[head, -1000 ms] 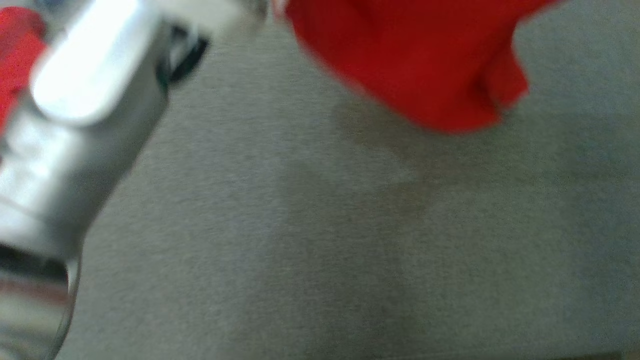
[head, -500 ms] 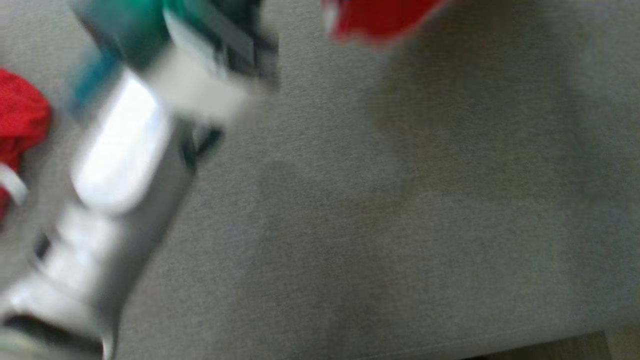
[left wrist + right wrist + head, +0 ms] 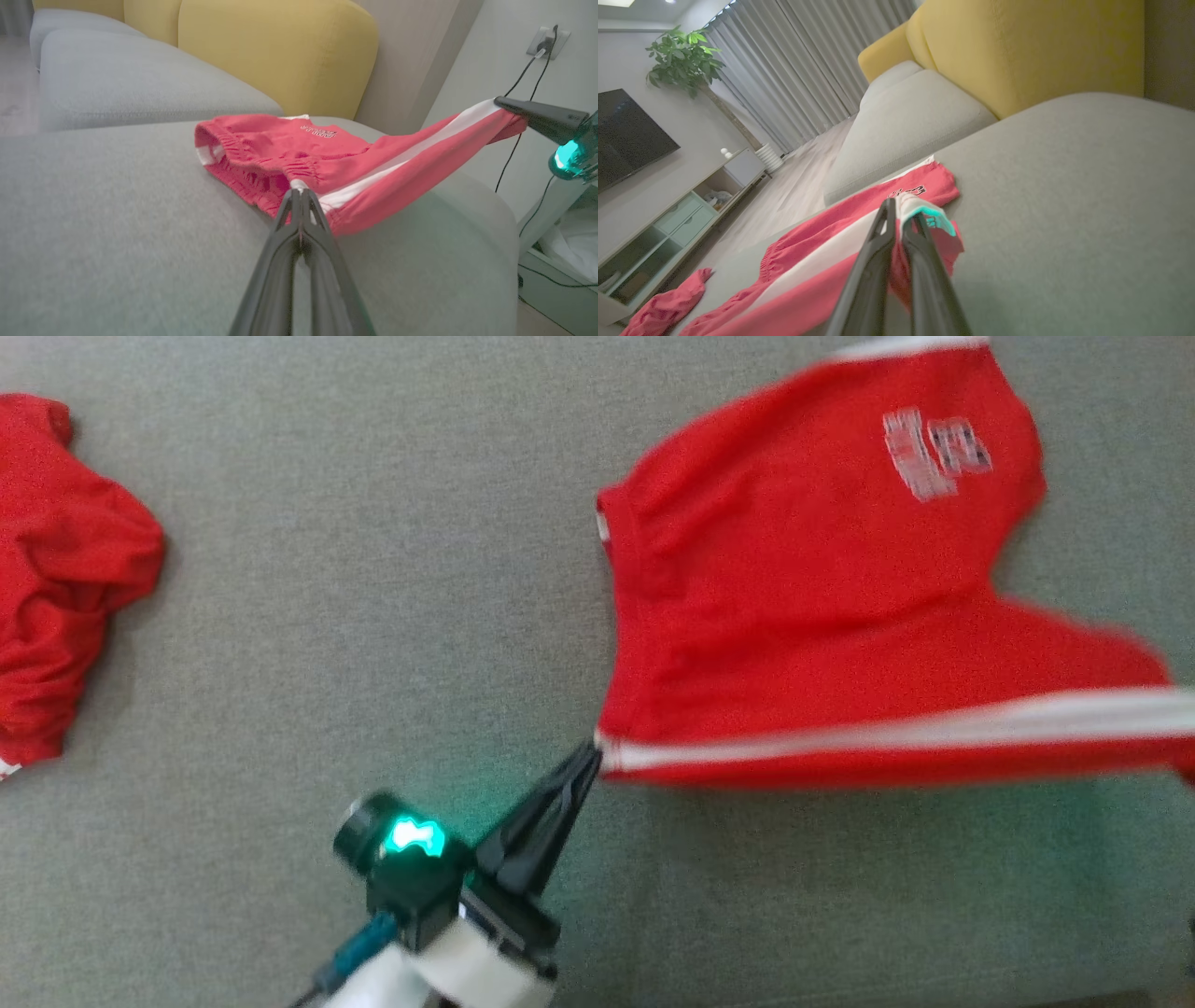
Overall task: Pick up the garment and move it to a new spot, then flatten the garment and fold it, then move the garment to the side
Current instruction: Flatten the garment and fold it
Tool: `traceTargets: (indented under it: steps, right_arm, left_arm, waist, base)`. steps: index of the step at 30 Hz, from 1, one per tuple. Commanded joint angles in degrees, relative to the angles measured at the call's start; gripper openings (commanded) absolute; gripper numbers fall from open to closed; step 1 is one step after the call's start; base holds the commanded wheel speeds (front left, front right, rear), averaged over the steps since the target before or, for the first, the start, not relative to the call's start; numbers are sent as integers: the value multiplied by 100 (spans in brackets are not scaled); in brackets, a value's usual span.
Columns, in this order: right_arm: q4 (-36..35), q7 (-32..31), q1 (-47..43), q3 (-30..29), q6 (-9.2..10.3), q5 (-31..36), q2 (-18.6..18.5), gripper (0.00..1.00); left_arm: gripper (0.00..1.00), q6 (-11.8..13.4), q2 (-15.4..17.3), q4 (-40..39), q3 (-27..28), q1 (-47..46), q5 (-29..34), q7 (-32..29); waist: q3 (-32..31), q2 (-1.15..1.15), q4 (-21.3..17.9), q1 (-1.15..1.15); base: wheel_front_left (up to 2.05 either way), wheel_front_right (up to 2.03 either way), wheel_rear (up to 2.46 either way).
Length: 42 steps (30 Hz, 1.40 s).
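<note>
Grey sofa (image 3: 373, 569) bears red shorts (image 3: 794, 597), pinched tight by left end effector (image 3: 590, 758) and right end effector (image 3: 899, 204)

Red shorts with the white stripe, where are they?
In the head view's right half, the red shorts lie on the grey sofa cushion, left gripper pinching the waistband corner, right gripper holding a leg end raised.

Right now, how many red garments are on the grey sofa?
2. The striped red shorts are at the right, pinched by the left gripper and the right gripper. A crumpled red garment lies at the left. More may be out of view.
</note>
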State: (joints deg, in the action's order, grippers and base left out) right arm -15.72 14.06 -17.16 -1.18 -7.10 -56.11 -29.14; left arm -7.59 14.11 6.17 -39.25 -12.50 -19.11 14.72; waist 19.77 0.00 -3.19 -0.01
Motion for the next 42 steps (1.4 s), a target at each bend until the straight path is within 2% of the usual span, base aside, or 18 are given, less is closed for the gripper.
traceTargets:
  steps: [1, 4, 8, 12, 17, 24, 30, 35, 36, 37, 38, 39, 40, 41, 42]
  right_arm:
    - [-294, -16, -175, -100, -39, -76, -249, 0]
    - [-565, -57, -561, -360, -39, -143, -309, 0]
    - [-504, -229, -319, -638, -39, -67, -326, 0]
    - [-54, -706, 495, -580, -39, 120, -352, 0]
    - [668, -1331, 1837, -376, -39, 570, -349, 0]
    - [1407, -1905, 3319, -5, -39, 1037, -314, 0]
    - [2197, -2110, 4421, 306, -39, 1338, -254, 0]
    - [2854, -2021, 5065, 641, -39, 1492, -205, 0]
    - [2975, -1998, 5162, 750, -39, 1468, -179, 2]
    - [3088, -1960, 5245, 859, -39, 1444, -153, 35]
    - [3196, -1902, 5318, 952, -39, 1421, -123, 56]
    - [3310, -1843, 5372, 1028, -39, 1400, -99, 100]
    - [3423, -1782, 5410, 1093, -39, 1391, -83, 100]
    - [3473, -1737, 5429, 1232, -39, 1402, -100, 100]
    - [3497, -1687, 5423, 1362, -39, 1389, -133, 100]
  left_arm:
    - [0, 10, 119, -194, 155, 20, 7, 28]
    - [0, 10, 144, -313, 157, 200, -34, 28]
    - [0, 10, 44, -465, 88, -7, -191, 28]
    - [0, 10, -96, -214, -187, -724, -369, 28]
    - [0, 10, -471, 549, -92, -1719, -683, -185]
    - [0, 10, -683, 1193, -149, -2830, -877, -212]
    - [0, 10, -733, 1876, -247, -3637, -1017, -143]
    - [0, 10, -756, 2343, -257, -3991, -980, -73]
    - [0, 10, -757, 2379, -270, -4029, -995, -50]
    - [0, 10, -752, 2420, -278, -4049, -1004, -30]
    - [0, 10, -750, 2464, -280, -4056, -1006, -14]
    - [11, 10, -756, 2512, -273, -4048, -1004, -1]
    - [32, 10, -770, 2557, -267, -4030, -999, 9]
    - [83, 10, -790, 2599, -249, -4002, -995, 16]
    - [100, 27, -814, 2623, -203, -3969, -985, 21]
  waist:
    - [-39, 0, 11, 1]
    - [-68, 0, 14, 1]
    - [-76, 0, 40, 1]
    - [35, 0, 131, 1]
    - [317, 0, 243, 1]
    - [709, 0, 344, 1]
    - [1030, 0, 397, 1]
    - [1201, 0, 404, 1]
    - [1219, 0, 399, 1]
    - [1231, 0, 390, 1]
    - [1237, 0, 382, 1]
    - [1236, 0, 380, 1]
    - [1228, 0, 381, 1]
    - [1214, 0, 385, 1]
    - [1190, 0, 390, 1]
  base:
    - [0, 0, 0]
    - [0, 0, 0]
    - [0, 0, 0]
    - [0, 0, 0]
    - [0, 0, 0]
    - [0, 0, 0]
    - [0, 0, 0]
    - [0, 0, 0]
    - [0, 0, 0]
    - [0, 0, 0]
    - [0, 0, 0]
    - [0, 0, 0]
    - [0, 0, 0]
    - [0, 0, 0]
    - [0, 0, 0]
